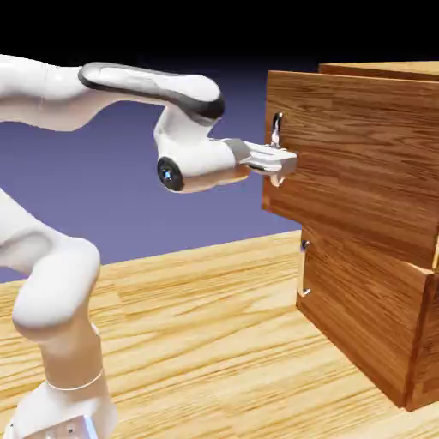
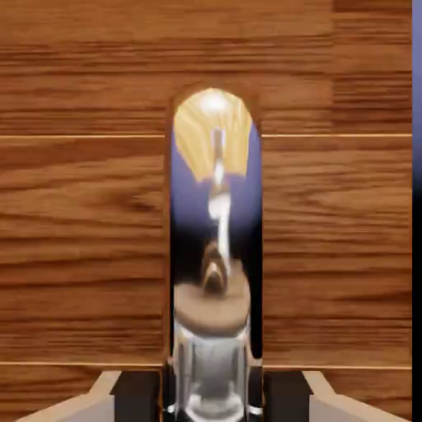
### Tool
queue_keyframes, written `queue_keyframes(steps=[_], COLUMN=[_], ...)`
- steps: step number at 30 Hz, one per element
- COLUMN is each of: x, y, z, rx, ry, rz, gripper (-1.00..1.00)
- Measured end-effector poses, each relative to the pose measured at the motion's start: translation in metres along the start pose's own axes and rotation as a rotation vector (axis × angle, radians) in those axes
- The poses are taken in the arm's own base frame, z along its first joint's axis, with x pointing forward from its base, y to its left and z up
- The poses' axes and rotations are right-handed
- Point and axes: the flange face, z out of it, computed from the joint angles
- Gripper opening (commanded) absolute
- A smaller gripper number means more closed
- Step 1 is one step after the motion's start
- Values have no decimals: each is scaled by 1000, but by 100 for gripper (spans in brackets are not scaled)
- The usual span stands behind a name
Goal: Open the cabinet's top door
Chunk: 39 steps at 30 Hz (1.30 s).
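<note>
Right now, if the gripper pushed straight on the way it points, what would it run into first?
Probably the top door: the gripper points at its wood, with its fingers already around the handle, though the remaining depth is unclear.

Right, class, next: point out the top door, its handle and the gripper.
Top door [image 1: 360,159]: exterior view, middle of its wooden front.
Handle [image 2: 213,206]: hand view, middle of its shiny bar.
Gripper [image 2: 212,400]: hand view, midway between its fingertips, where the handle shows.
</note>
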Motion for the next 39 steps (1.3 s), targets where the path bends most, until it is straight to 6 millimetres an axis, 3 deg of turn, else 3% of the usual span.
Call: queue_keyframes(steps=[21,39], x=[-59,-157], y=[-60,-158], z=[-127,-216], rx=[-281,-584], ry=[279,582], rz=[2,1], gripper=[-100,-100])
